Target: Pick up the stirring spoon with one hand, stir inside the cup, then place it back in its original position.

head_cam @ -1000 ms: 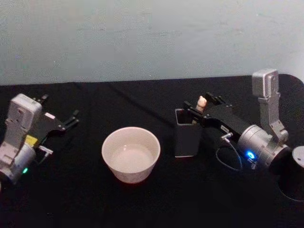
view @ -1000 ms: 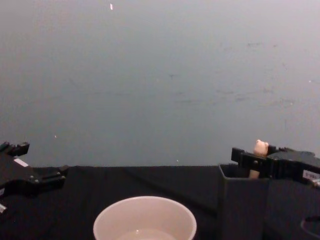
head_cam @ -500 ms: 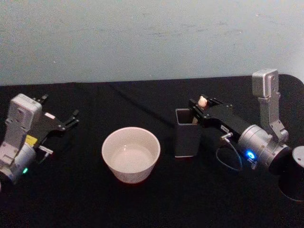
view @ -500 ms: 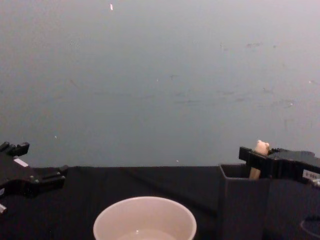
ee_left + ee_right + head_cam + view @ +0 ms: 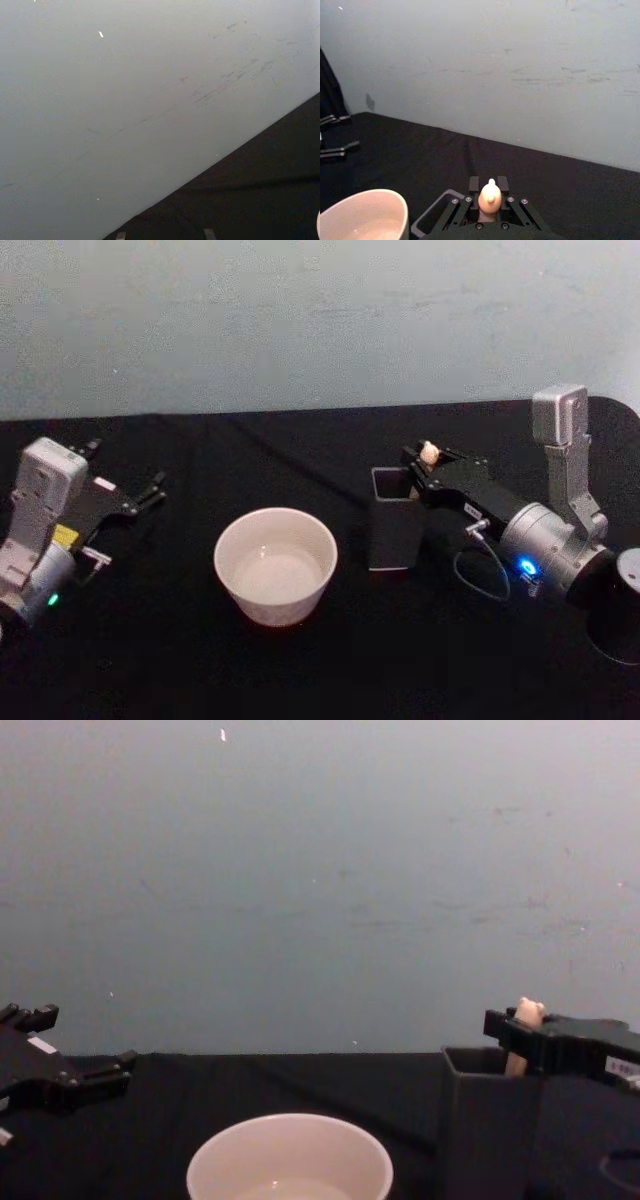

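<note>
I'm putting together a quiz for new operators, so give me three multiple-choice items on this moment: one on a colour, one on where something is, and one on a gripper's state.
1. What colour is the cup?
A) pale cream
B) red
C) dark grey

2. Where is the stirring spoon?
A) lying flat beside the cup
B) standing in the dark square holder
C) resting inside the cup

3. What is the right gripper doing?
A) hovering open over the cup
B) closed on the spoon's handle at the holder
C) parked far from the holder

Answers:
1 A: its wall and rim are cream.
2 B: its bear-shaped top pokes above the holder's rim.
3 B: it pinches the handle just below the bear head.

The left gripper sits open at the far left.
</note>
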